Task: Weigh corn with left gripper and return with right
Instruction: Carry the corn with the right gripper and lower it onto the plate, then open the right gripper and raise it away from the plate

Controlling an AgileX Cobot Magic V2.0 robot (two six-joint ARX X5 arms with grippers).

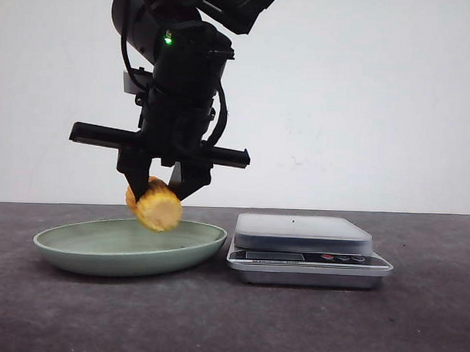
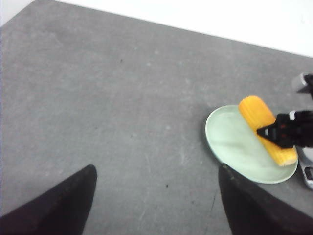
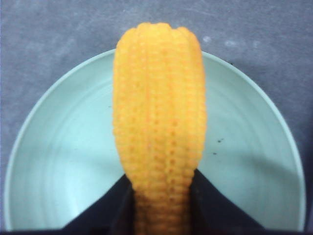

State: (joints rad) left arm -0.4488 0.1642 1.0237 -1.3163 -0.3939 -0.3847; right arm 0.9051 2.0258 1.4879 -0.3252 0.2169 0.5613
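A dark grey, faintly speckled table (image 1: 415,321) fills the lower part of the front view and ends at a plain white wall (image 1: 377,96) behind it. The surface is matte with small pale flecks and scuffs; in the left wrist view its far edge meets the same white background.

On the left of the table sits a shallow pale green plate (image 1: 70,247). Just right of it, close but apart, stands a silver kitchen scale (image 1: 309,252) with a bare flat platform, a dark display strip and a few small buttons on its near face. Whatever is printed there is too small to read, and no brand or label can be made out on anything else.

The corn (image 1: 158,206) hangs in the air just above the plate, over its middle, not touching it, its paler cut end turned toward the front camera. The right gripper (image 1: 163,190) comes down from above and has its two black fingers (image 3: 205,205) closed against the sides of the cob, which lies roughly level between them; the right wrist view shows the ridged kernel rows running out over the plate.

The left gripper (image 2: 156,205) is away from the plate over bare table, its fingers spread wide with nothing between them.
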